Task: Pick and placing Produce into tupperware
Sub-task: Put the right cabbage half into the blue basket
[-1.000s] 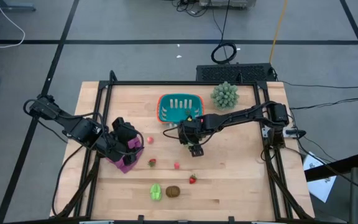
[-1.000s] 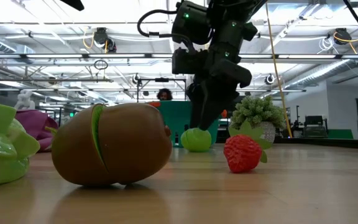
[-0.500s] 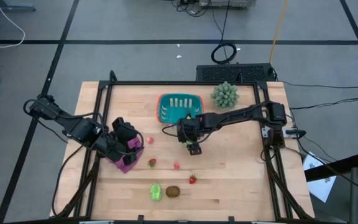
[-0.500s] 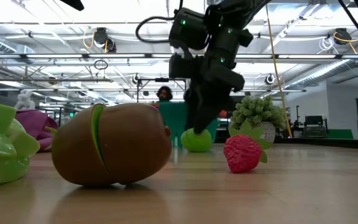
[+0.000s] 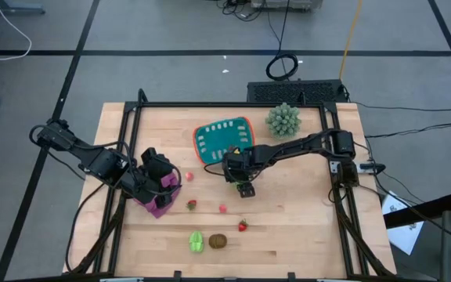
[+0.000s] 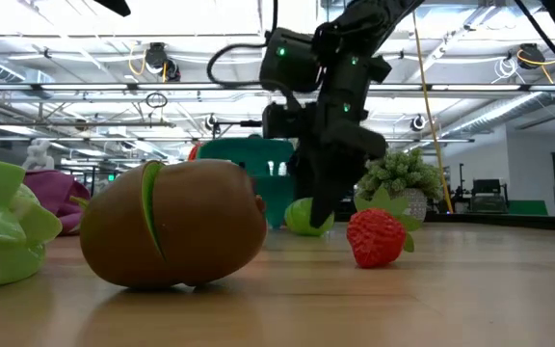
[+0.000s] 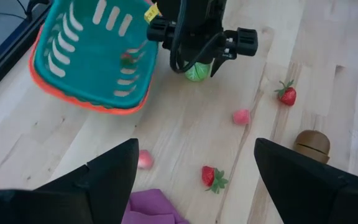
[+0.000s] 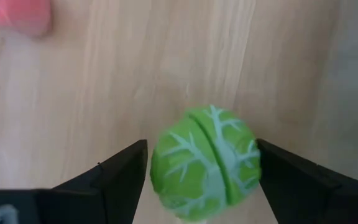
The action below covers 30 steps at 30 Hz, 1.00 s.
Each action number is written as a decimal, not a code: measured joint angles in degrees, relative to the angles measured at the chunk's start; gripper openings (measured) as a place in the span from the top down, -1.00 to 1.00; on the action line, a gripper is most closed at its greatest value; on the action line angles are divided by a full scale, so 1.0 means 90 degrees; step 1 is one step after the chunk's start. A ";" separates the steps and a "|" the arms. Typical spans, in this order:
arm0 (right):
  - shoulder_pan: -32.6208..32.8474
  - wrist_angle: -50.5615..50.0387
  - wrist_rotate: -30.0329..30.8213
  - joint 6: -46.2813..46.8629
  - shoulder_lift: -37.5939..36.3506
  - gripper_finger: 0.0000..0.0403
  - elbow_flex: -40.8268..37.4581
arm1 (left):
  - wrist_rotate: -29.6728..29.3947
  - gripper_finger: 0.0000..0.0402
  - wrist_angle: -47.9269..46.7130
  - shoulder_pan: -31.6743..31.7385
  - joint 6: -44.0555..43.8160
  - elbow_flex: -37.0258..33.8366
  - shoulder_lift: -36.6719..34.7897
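Observation:
A light green ball of Produce (image 8: 205, 163) lies on the wood. My right gripper (image 8: 202, 186) hangs over it, open and pointing down, one finger on each side (image 7: 197, 70). The teal tupperware (image 5: 224, 141) stands tilted just beyond that gripper, one side raised (image 6: 244, 159), with a small red piece inside (image 7: 127, 59). My left gripper (image 7: 194, 180) waits open over the purple cloth (image 5: 160, 205) at the table's left. Small red pieces (image 5: 222, 208), a strawberry (image 5: 243, 226), a green piece (image 5: 196, 241) and the brown oval (image 5: 218, 241) lie toward the near edge. My right gripper's fingers (image 8: 126, 168) stand very close on either side of the green ball. Whether they touch it, I cannot tell. The ball rests on the table.
A spiky pale-green plant (image 5: 283, 119) stands at the back right of the tupperware. A pink piece (image 5: 186, 177) and a strawberry (image 5: 192, 205) lie beside the purple cloth. Bare wood stretches along the table's right side.
My right gripper has sunk a little over the green ball and stayed open. The tupperware sat flat with its mouth up half a second ago. It has since tipped and now stands tilted with one side raised.

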 joint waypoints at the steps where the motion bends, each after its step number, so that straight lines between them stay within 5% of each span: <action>1: 0.0013 0.0023 0.0000 0.0000 -0.0036 -0.37 0.0000 | -0.0006 -0.61 -0.0004 -0.0001 0.0012 -0.0001 0.0000; 30: 0.0084 -0.0166 0.0022 0.0141 -0.0124 -0.37 0.0002 | -0.0018 -0.61 -0.0001 -0.0001 -0.0025 -0.0001 0.0000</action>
